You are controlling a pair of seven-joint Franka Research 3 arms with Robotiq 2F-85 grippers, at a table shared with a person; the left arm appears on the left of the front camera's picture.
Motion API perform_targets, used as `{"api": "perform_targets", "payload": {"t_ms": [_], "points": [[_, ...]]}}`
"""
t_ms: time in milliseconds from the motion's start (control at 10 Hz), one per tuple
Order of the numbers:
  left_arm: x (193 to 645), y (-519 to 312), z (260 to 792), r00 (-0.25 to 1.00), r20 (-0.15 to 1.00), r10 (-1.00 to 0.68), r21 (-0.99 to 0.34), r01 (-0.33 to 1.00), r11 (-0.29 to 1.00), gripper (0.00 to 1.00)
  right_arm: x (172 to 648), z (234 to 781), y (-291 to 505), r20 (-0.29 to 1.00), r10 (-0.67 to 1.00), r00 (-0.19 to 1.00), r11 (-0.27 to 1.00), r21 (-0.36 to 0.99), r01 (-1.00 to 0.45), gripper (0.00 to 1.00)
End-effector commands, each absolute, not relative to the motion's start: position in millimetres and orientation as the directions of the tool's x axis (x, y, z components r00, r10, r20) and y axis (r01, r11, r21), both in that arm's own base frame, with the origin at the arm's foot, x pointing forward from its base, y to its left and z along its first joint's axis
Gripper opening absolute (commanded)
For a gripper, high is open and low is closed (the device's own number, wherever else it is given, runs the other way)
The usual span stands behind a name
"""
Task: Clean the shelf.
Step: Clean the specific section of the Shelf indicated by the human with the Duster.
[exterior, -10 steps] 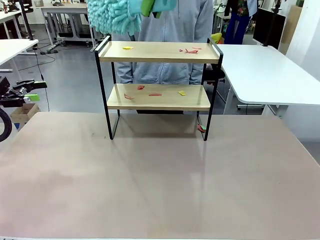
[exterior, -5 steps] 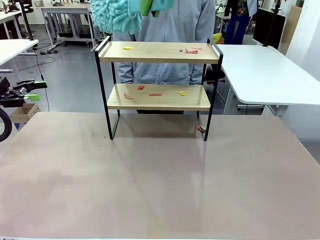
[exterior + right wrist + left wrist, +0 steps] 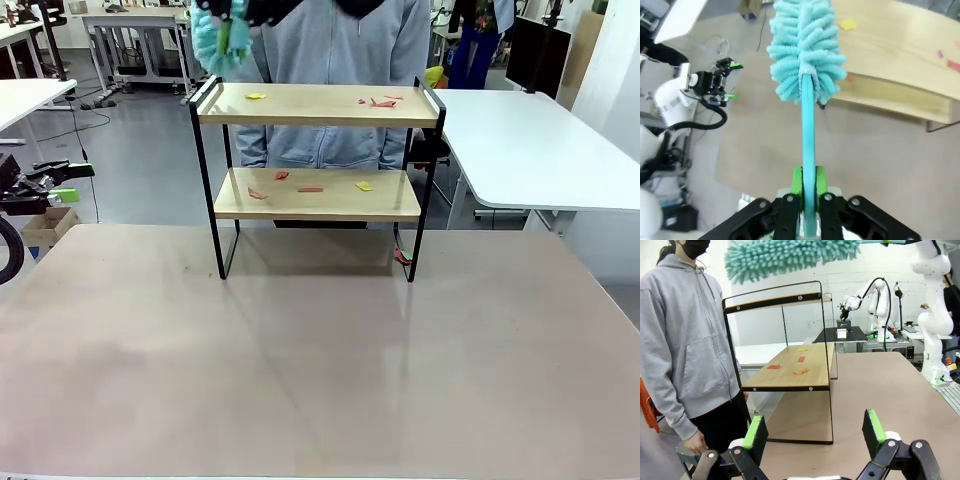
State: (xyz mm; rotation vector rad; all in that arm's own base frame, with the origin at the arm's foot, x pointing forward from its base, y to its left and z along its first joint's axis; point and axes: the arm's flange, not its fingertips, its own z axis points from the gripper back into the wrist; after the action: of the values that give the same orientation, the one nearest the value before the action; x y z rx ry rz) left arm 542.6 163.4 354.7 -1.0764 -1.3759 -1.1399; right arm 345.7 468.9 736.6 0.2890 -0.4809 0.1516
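Shelf (image 3: 315,205) is sitting at the far middle of the desk (image 3: 320,380), with a person in a grey hoodie (image 3: 340,50) standing right behind it. Red and yellow paper scraps (image 3: 310,188) are lying on both boards. Right gripper (image 3: 808,182) is clamping the teal handle of a fluffy duster (image 3: 806,55) and holding its head over the shelf's left end, above the top board. The head looks clear of the board, though the front angle is poor. Left gripper (image 3: 815,432) is hanging off the desk's left side, jaws spread wide, gripping nothing, facing the shelf.
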Motion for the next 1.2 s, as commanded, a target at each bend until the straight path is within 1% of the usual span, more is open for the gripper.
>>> {"api": "perform_targets", "payload": {"t_ms": [0, 200, 500, 900, 1100], "points": [[540, 164, 357, -0.109, 0.994, 0.026, 0.103, 0.982, 0.158, 1.0, 362, 755, 521, 0.487, -0.021, 0.873, 0.957, 0.261, -0.122, 0.13], [540, 164, 357, -0.109, 0.994, 0.026, 0.103, 0.982, 0.158, 1.0, 373, 746, 540, 0.499, -0.075, 0.863, 0.971, 0.235, -0.052, 0.13], [540, 164, 357, -0.109, 0.994, 0.026, 0.103, 0.982, 0.158, 1.0, 384, 731, 554, 0.548, -0.107, 0.83, 0.983, 0.182, 0.006, 0.13], [540, 164, 357, -0.109, 0.994, 0.026, 0.103, 0.982, 0.158, 1.0, 392, 705, 553, 0.513, -0.105, 0.852, 0.982, 0.187, 0.008, 0.13], [540, 164, 357, -0.109, 0.994, 0.026, 0.103, 0.982, 0.158, 1.0, 398, 685, 553, 0.469, -0.101, 0.878, 0.985, 0.172, 0.022, 0.13]]}}
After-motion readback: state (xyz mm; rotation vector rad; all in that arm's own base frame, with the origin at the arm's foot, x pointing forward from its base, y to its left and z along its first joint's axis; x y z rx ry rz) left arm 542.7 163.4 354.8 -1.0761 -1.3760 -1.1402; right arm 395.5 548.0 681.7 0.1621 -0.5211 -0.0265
